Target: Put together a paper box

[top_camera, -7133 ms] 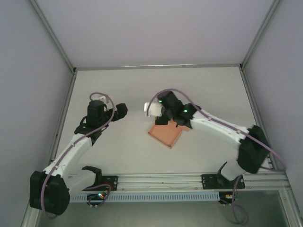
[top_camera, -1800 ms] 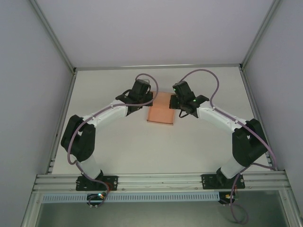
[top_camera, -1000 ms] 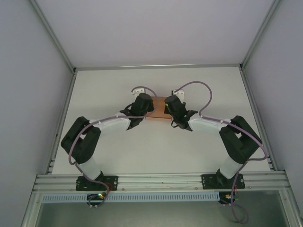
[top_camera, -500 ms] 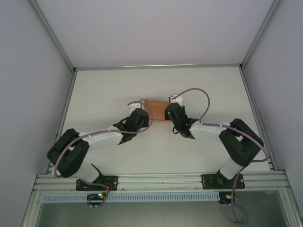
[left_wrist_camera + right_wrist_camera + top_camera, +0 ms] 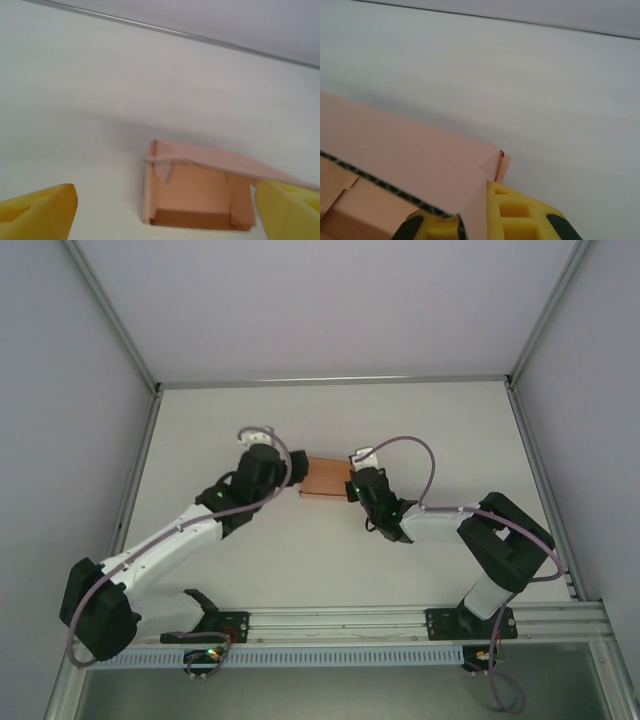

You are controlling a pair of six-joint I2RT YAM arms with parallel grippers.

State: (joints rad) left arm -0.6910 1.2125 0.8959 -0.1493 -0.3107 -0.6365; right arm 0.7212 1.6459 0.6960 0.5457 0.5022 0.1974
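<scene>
Two hands are flanking the box at mid counter: we are pinching its wall in the closed right hand, the left hand gaping open. Light, crease-prone card, we are judging; folded edges suit gripping.

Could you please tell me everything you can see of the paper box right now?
The paper box is salmon-pink corrugated card, a small low rectangular box, partly assembled. It rests on the white table near the middle. In the left wrist view its top panel slants up, showing the inside with folded side tabs. The right gripper is shut on one wall, the card's fluted edge between its yellow pads. The left gripper stands open at the opposite end; whether it touches is unclear.
</scene>
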